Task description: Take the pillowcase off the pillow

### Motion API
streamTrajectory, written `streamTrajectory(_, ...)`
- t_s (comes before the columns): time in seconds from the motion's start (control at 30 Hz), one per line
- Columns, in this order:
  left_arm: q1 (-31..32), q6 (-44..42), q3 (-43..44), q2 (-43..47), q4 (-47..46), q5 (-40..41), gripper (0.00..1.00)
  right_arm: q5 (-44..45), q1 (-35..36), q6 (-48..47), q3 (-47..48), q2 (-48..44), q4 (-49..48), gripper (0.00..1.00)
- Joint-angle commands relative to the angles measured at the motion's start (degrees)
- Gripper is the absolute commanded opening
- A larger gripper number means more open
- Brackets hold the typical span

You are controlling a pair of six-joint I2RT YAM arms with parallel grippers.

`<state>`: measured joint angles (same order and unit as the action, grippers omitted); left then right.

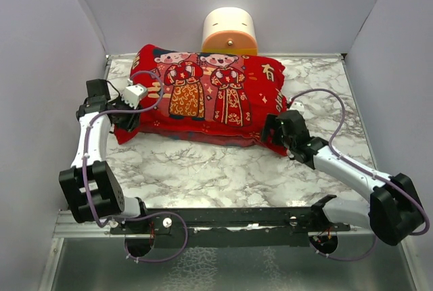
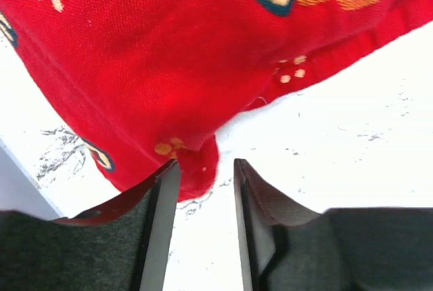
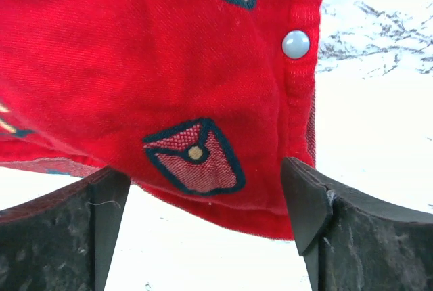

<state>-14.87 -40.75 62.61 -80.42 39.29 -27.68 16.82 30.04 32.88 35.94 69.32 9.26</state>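
Flanking pillowcase (image 1: 216,95): left gripper (image 2: 203,169) half-open, corner loose between jaws; right gripper (image 3: 203,172) wide, ungripped

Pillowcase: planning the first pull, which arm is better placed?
Probably right. Its jaws flank the hem of the bright red fabric pillowcase by its pale round snap; left jaws only bracket a corner.

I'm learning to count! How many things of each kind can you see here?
Red pillowcase: 1
Cream-and-orange cylinder: 1
Robot arms: 2
Total: 4
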Motion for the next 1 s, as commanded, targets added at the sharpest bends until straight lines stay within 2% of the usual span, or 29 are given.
streamTrajectory(0.0, -0.4, -4.85, 3.38, 4.43, 9.34, -1.92, 0.44, 0.75, -0.07, -2.29, -0.61, -4.28, 1.21, 0.96)
streamTrajectory(0.07, -0.42, -5.62, 3.33, 5.58, 10.48, -0.96, 0.47, 0.88, -0.07, -2.07, -0.79, -4.51, 2.5, 1.0)
streamTrajectory(0.17, -0.45, -5.33, 2.04, 6.13, 9.26, 2.52, 0.49, 1.1, -0.07, -0.51, -1.6, -5.19, 4.52, 1.0)
streamTrajectory(0.33, -1.02, -4.24, -3.05, 5.4, 0.01, 10.22, 0.52, 1.1, -0.09, -0.2, -4.77, -6.46, 3.53, 1.0)
streamTrajectory(0.47, -1.43, -4.32, -4.12, -0.41, -2.76, 13.16, 0.53, 2.4, -0.07, 1.57, -5.59, -2.57, 1.71, 1.0)
streamTrajectory(0.6, -1.63, -0.64, -1.45, -8.06, -6.3, 16.16, 0.53, 2.07, -0.07, 1.1, -5.25, 2.4, -3.0, 1.0)
streamTrajectory(0.7, -1.57, 1.09, -1.15, -10.35, -10.08, 16.72, 0.53, 0.09, -0.16, 0.07, -3.47, 5.26, -5.23, 0.99)
streamTrajectory(0.83, -1.57, 2.24, -3.68, -10.26, -16.13, 15.63, 0.54, -2.91, -0.16, -2.12, -3.04, 5.89, -9.16, 0.9)
streamTrajectory(0.97, -1.6, 2.53, -5.35, -9.99, -16.92, 12.84, 0.42, -5.46, -0.16, -2.85, -3.84, 5.02, -10.62, 0.71)
